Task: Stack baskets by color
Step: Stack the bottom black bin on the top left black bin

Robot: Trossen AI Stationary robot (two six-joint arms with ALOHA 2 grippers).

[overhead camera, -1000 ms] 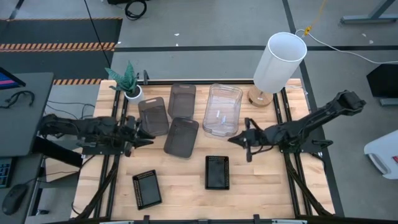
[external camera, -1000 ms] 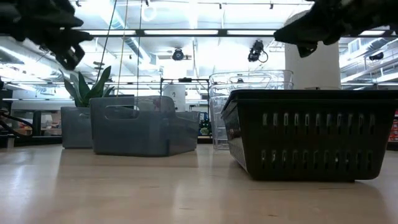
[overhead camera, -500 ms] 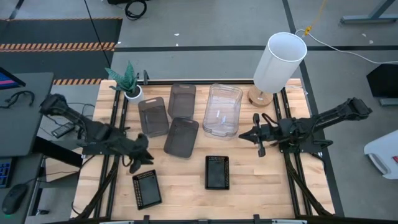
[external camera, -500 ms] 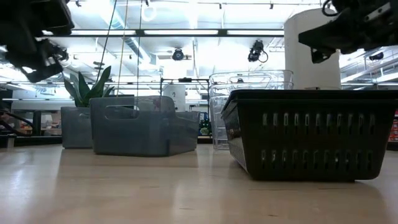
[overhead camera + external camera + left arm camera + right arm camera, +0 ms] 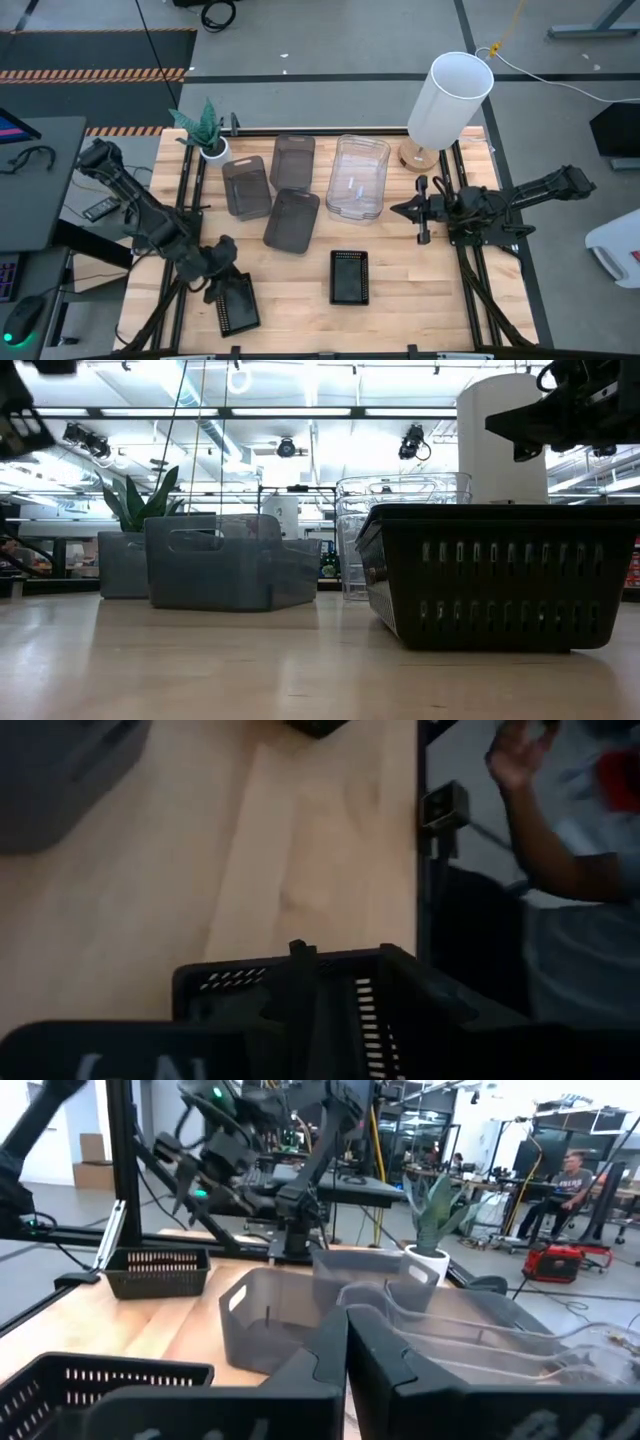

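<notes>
Two black mesh baskets sit on the table, one near the left (image 5: 236, 303) and one near the middle (image 5: 349, 277). Three smoky grey baskets (image 5: 291, 220) (image 5: 246, 186) (image 5: 292, 160) stand apart behind them, next to a clear basket stack (image 5: 358, 177). My left gripper (image 5: 222, 272) hangs open, tipped down, over the far left corner of the near-left black basket (image 5: 230, 980), with nothing between its fingers. My right gripper (image 5: 393, 211) is shut and level above the table, right of the clear stack, pointing at it (image 5: 346, 1330).
A tall white cylinder (image 5: 450, 100) stands at the back right and a small potted plant (image 5: 205, 135) at the back left. A person's raised hand (image 5: 520, 760) shows beyond the table edge in the left wrist view. Bare wood lies between the two black baskets.
My left gripper has swung from beside the grey baskets toward the table's near edge and tipped downward, ending over the near-left black basket. My right gripper has drawn back from the clear stack toward the table's right edge, staying shut. No basket has moved.
</notes>
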